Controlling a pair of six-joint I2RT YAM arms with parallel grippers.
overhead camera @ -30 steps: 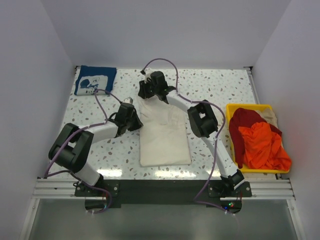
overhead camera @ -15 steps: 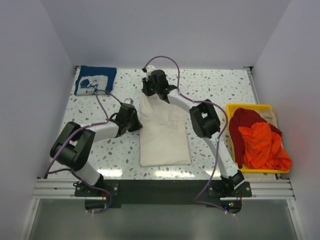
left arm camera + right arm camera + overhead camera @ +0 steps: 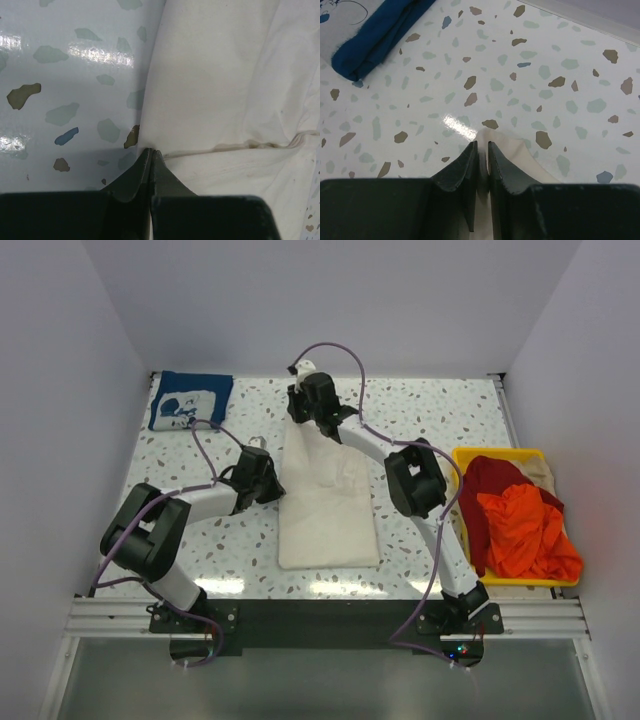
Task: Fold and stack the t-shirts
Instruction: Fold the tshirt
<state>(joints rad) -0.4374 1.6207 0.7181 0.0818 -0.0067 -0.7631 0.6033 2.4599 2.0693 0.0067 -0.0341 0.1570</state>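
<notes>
The large cream t-shirt point(image 3: 328, 505) lies folded into a long strip in the middle of the table. My left gripper point(image 3: 268, 478) sits low at its left edge; in the left wrist view the jaws point(image 3: 151, 151) are shut on the edge of the cream cloth point(image 3: 215, 80) by a seam. My right gripper point(image 3: 300, 412) is at the strip's far end, and in the right wrist view point(image 3: 481, 143) it is shut on a peak of cream cloth point(image 3: 512, 147). The navy t-shirt point(image 3: 190, 400) point(image 3: 375, 42) lies folded at the far left corner.
A yellow bin point(image 3: 500, 454) stands at the right edge of the speckled table point(image 3: 450, 420). It holds an orange-red shirt point(image 3: 525, 530), a dark red garment point(image 3: 490, 485) and a bit of beige cloth point(image 3: 545, 472). White walls close in three sides.
Both grippers have closed on the cream shirt. The right one has moved toward the far wall, drawing the shirt's far end up with it. The left arm has stayed in place.
</notes>
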